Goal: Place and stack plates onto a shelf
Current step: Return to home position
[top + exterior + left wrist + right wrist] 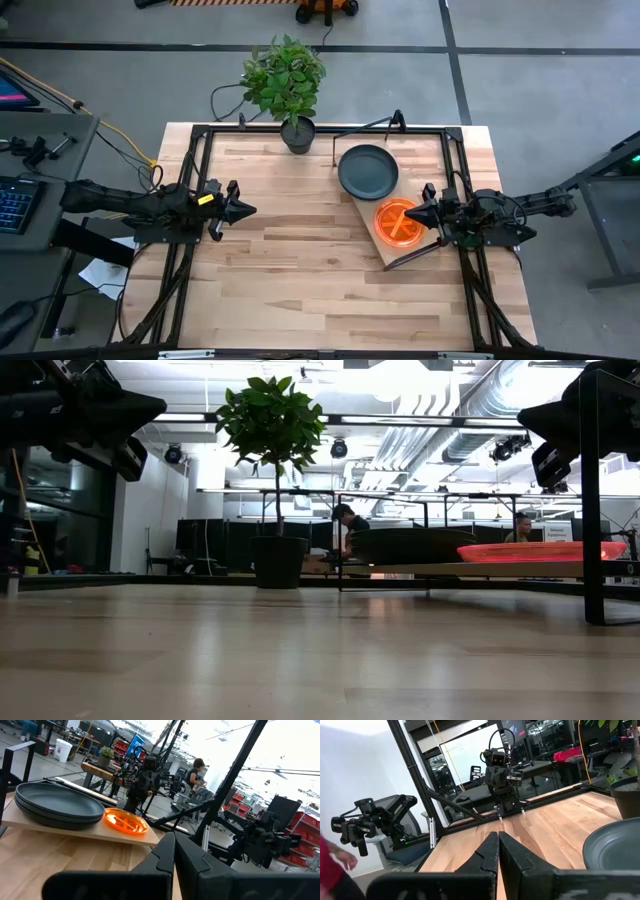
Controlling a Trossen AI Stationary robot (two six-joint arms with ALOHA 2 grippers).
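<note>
A stack of dark grey plates [368,171] [55,805] rests on the far end of the light wood shelf [366,235] [470,569]. A stack of translucent orange plates [397,222] [540,551] [125,820] sits on the shelf's near end. My right gripper [410,215] [498,840] is shut. It hangs above the orange stack's right side, pointing toward the table's left, and in the low view it stays well clear of the plates. My left gripper [248,210] [175,845] is shut and hovers over the left half of the table, pointing right.
A potted plant [290,80] in a small black pot [298,133] stands at the far edge, left of the shelf. A black metal frame [200,130] runs around the tabletop. Bare planked tabletop [300,270] lies between the arms and toward the near edge. People sit in the room beyond [345,520].
</note>
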